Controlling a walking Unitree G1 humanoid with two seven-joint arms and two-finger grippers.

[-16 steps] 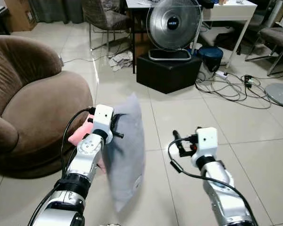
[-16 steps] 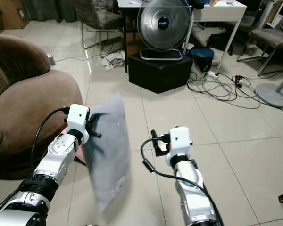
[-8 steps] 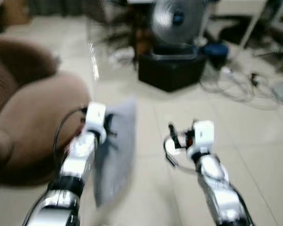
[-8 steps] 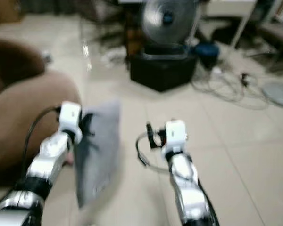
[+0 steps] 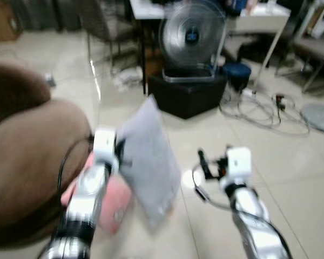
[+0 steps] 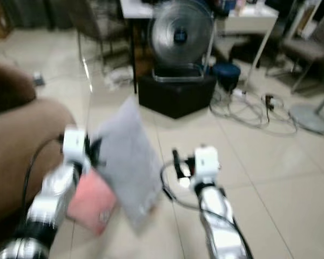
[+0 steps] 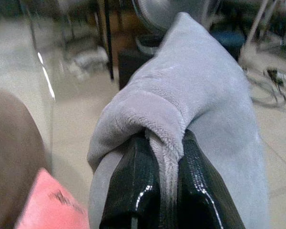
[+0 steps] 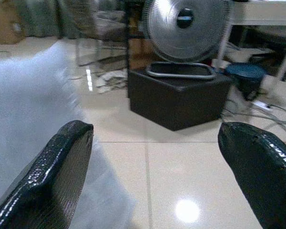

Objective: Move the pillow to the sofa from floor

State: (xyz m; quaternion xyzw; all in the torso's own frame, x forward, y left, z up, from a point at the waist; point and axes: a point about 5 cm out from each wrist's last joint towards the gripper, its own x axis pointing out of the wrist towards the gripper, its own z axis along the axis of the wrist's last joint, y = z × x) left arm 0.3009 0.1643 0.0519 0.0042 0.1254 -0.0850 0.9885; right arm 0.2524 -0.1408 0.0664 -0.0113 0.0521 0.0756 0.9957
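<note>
The left gripper (image 7: 166,191) pinches a fold of the grey pillow (image 5: 148,156), which hangs mid-frame off the floor. The right gripper (image 8: 157,167) hovers spread and empty at lower right. Carrying well means keeping that pinch firm while swinging toward the brown sofa (image 5: 27,145) at left. Glossy tiled floor (image 5: 291,162); a fan (image 5: 191,38) stands beyond.

No words to read here.
The fan (image 5: 191,35) has a round badge in its middle, too blurry to read.
</note>
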